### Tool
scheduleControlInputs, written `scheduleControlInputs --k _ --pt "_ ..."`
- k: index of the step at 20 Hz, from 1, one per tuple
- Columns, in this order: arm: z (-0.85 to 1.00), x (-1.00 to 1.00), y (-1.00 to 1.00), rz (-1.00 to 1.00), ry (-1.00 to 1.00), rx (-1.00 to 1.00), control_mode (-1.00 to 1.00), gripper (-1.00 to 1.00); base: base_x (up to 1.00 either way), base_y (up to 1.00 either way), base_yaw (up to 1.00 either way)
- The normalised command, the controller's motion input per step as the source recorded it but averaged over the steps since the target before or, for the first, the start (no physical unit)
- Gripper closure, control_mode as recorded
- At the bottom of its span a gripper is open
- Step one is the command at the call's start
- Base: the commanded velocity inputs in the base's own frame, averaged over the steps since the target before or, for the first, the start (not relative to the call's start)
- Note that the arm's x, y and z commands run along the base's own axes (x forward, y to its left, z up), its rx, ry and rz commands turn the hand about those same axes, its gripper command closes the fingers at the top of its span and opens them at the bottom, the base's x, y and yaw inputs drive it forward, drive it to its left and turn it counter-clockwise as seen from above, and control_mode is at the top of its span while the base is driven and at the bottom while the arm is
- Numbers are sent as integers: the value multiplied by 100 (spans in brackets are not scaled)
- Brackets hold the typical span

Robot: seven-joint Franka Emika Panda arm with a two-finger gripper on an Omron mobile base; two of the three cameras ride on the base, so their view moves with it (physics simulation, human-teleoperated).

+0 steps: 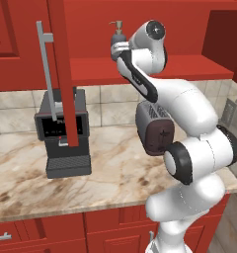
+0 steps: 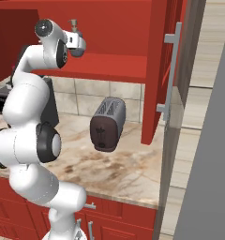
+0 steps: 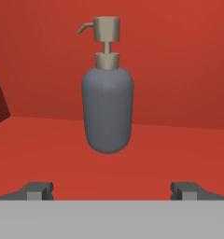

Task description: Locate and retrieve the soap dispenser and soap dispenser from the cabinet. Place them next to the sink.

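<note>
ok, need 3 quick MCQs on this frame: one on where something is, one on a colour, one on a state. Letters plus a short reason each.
1. Where does the dark grey soap dispenser stand?
A. on the marble counter
B. on the red shelf of the open cabinet
C. on top of the toaster

2. What colour is the dispenser's pump?
A. tan
B. chrome
C. red

3. How is the hand set?
A. shut on the bottle
B. shut on the door handle
C. open, short of the bottle

Answers:
1 B: the bottle stands upright on the cabinet shelf, above the counter and the toaster.
2 A: in the hand view the pump head and collar are tan over the grey body.
3 C: both fingertips sit wide apart at the bottom of the hand view, with the bottle ahead and untouched.
</note>
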Motion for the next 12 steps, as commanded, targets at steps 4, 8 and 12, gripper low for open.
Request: scheduleControlInputs --k 4,8,12 --pt "-2 28 4 0 0 0 -100 -100 0 0 0" --pt "-3 28 7 0 0 0 -100 -100 0 0 0" --pt "-6 30 9 0 0 0 -100 -100 0 0 0"
